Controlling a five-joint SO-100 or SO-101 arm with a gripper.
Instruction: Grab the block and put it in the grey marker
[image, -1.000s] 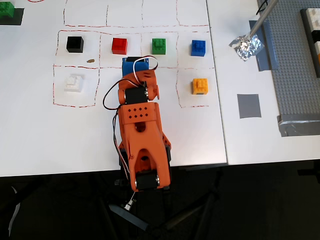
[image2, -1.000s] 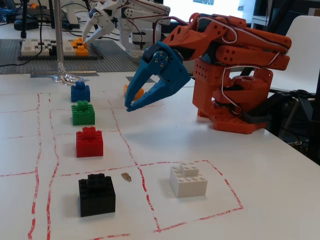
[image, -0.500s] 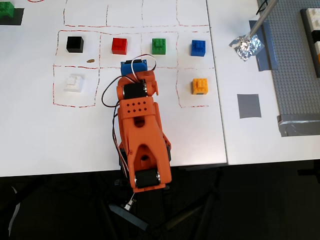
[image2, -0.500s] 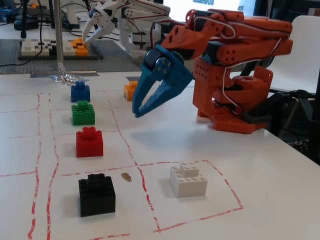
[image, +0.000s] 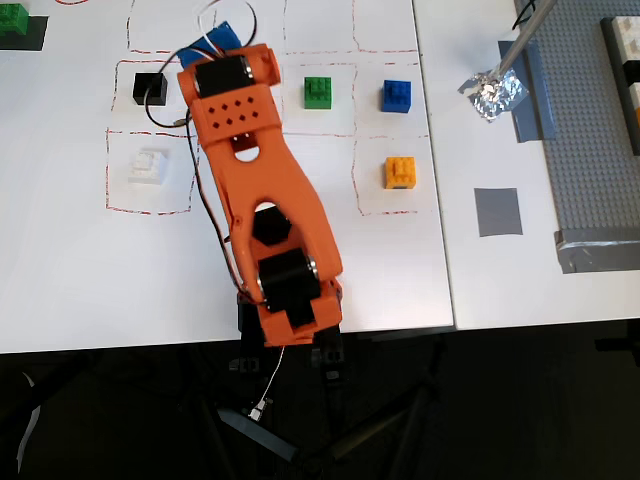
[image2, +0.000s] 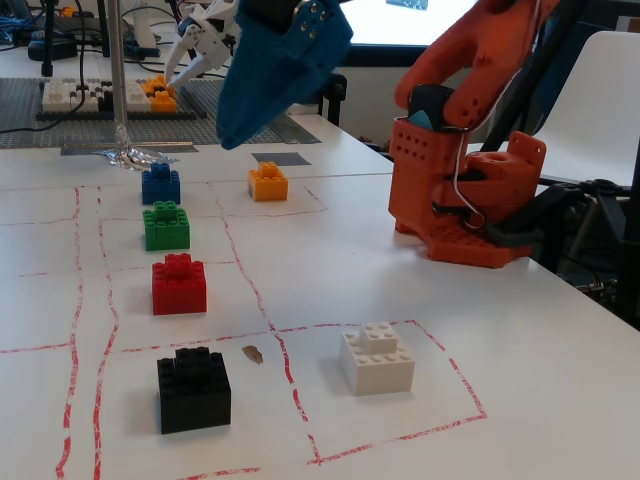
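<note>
The small black cube-shaped studded plastic brick (image2: 193, 389) sits alone on the white table (image2: 520, 400), in a red-lined cell at the end of a row with the red plastic brick (image2: 179, 284) as its neighbour. The blue end effector (image2: 238, 125) hangs high above the row, nearer the red brick than the black one in the fixed view; whether its fingers are spread or closed cannot be told, since they show as one blue mass there and are mostly hidden under the orange arm (image: 255, 190) in the overhead view.

The step in hand looks like the approach. To do it well, the end effector should centre over the black brick, well off the red one, open wider than the brick, and close on its smooth flat sides rather than on the studs.

The flat matte dark-grey square patch (image: 498, 211) lies well apart from the black brick, across a seam in the table.
</note>
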